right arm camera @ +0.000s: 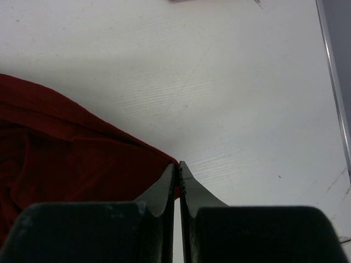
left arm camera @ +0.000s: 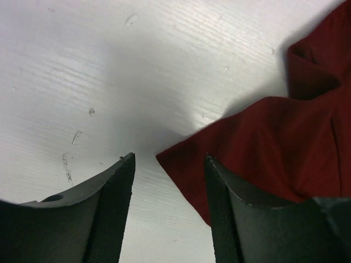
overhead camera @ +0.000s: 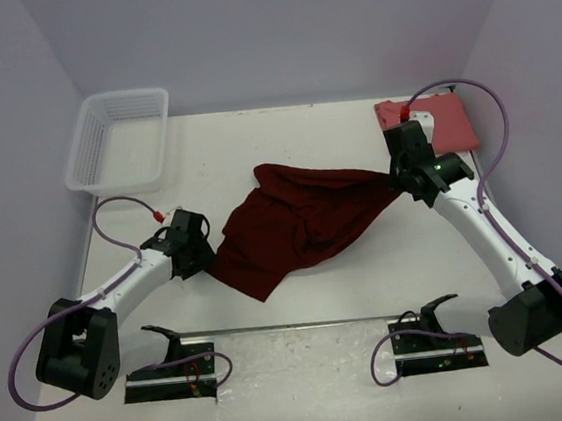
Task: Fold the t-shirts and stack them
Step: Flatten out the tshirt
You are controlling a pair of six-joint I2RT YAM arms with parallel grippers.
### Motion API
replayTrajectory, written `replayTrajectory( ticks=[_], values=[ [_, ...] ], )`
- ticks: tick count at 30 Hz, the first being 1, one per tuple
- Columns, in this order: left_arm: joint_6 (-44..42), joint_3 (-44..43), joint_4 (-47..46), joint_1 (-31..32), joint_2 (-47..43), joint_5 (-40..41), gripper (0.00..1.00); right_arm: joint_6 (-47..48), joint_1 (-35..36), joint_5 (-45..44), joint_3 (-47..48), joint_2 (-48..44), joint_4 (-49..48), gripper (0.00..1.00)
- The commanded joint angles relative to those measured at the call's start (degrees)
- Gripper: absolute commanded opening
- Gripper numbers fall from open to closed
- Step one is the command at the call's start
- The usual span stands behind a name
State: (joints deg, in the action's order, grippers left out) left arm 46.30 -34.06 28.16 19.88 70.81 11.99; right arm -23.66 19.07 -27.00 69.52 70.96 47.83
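A white mesh basket [overhead camera: 117,137] stands at the far left corner of the surface [overhead camera: 285,150]. The left tool [left arm camera: 170,159] hangs just above the surface with its jaws parted and nothing gripped. A corner of the maroon t-shirt [overhead camera: 298,224] lies flat in the gap, nearer the right-hand finger. The shirt sprawls rumpled across the middle and is drawn out to a point on its right. There the right tool [right arm camera: 177,164] is clenched, pinching the cloth's edge at its fingertips. Behind that tool, in the far right corner, lies the salmon t-shirt [overhead camera: 447,118], folded.
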Motion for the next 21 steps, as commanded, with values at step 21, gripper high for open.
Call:
replayTrajectory(
  ticks=[21],
  values=[
    [0.28, 3.83, -6.28, -1.77, 8.21, -4.69, 0.32, 1.16, -0.35, 1.52, 1.59, -2.93, -2.04, 0.00]
  ],
)
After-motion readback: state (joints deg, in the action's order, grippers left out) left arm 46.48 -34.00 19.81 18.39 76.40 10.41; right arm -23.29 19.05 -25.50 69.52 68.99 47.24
